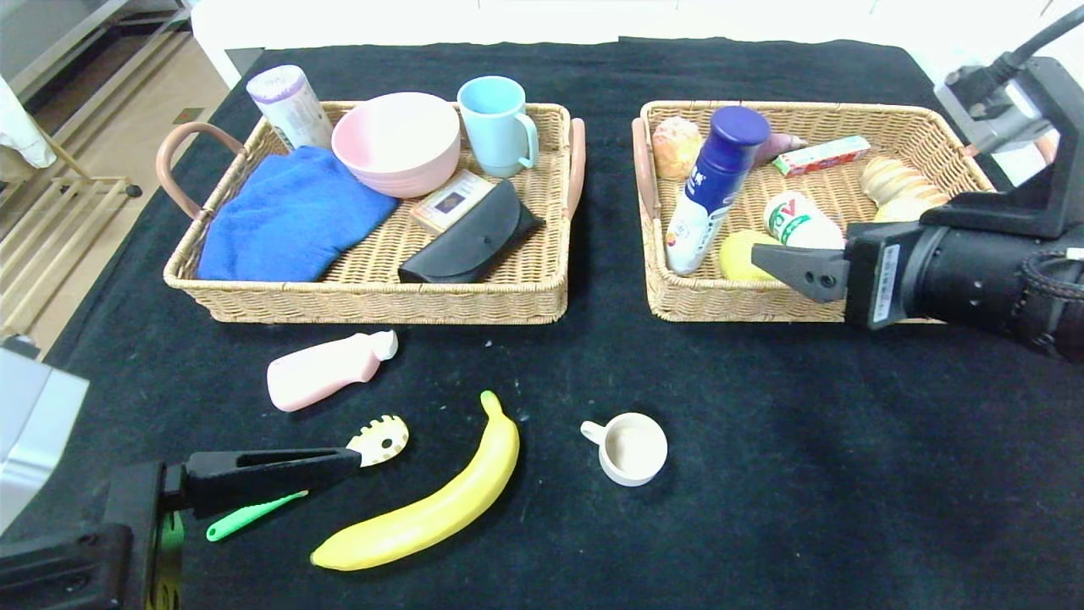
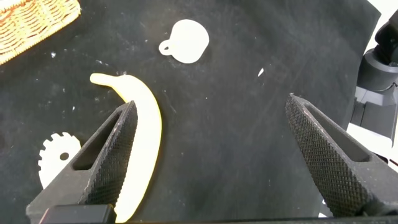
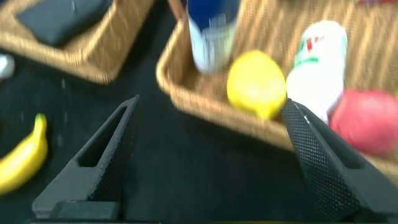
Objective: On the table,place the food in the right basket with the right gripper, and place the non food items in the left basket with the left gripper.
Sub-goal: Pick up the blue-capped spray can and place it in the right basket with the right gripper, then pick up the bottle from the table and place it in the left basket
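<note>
A yellow banana (image 1: pixel 432 501), pink bottle (image 1: pixel 326 369), small white cup (image 1: pixel 631 448) and slotted spoon (image 1: pixel 296 487) lay near the table's front edge, before two full wicker baskets (image 1: pixel 373 292).

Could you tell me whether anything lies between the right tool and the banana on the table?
The small white cup does. The right tool hangs open at the right basket's front wall; the cup stands on the black cloth between it and the banana.

looks like a robot test room set up indoors: a table (image 1: pixel 762 525) draped in black cloth, two wicker baskets (image 1: pixel 542 296) side by side on it, household props laid out in front. left of the table, pale wood floor (image 1: pixel 110 127) and a rack (image 1: pixel 51 229).
</note>
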You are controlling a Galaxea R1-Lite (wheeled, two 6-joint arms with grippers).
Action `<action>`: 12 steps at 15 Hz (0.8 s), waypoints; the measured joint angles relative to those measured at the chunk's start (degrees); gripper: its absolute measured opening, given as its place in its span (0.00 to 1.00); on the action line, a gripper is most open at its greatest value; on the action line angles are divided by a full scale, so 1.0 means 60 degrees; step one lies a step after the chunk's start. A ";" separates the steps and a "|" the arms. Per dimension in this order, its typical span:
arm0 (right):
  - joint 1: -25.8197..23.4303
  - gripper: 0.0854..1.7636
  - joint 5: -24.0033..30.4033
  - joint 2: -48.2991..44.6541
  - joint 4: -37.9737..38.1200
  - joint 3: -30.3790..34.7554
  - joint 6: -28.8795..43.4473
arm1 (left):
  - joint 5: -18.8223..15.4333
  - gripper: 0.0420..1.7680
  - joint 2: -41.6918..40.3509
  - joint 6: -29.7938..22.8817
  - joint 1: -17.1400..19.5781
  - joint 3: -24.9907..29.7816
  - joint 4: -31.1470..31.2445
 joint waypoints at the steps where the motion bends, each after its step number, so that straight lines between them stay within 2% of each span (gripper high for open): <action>1: 0.0045 0.94 -0.0004 -0.0262 0.0494 0.0138 0.0000 | 0.0000 0.97 0.0000 -0.0004 0.0000 -0.0004 0.0000; 5: 0.0219 0.95 0.0230 -0.1256 0.2753 0.0551 0.0047 | 0.0045 0.97 -0.0018 -0.0022 0.0014 -0.0047 0.0106; 8: 0.0536 0.95 0.1762 -0.2054 0.3300 0.1130 -0.0061 | 0.0142 0.97 0.0008 -0.0069 0.0010 -0.0110 0.0156; 12: 0.0780 0.96 0.3854 -0.3027 0.2905 0.2477 -0.0768 | 0.0551 0.97 0.0063 -0.0132 0.0018 -0.0142 0.0183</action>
